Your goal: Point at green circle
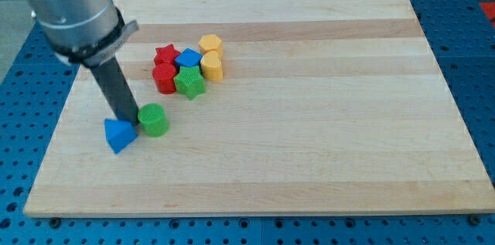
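Green circle (153,119) sits on the bench (325,144); my tip (128,119) rests just left of it, touching the blue triangle (118,134); the rod has no tool to open or close.

Bright, even light, soft shadows; the arm's top looks perhaps slightly blurred.

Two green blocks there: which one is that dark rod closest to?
The round green cylinder, apart from the cluster; my tip sits right beside it. The green star is packed among red, blue and yellow blocks.
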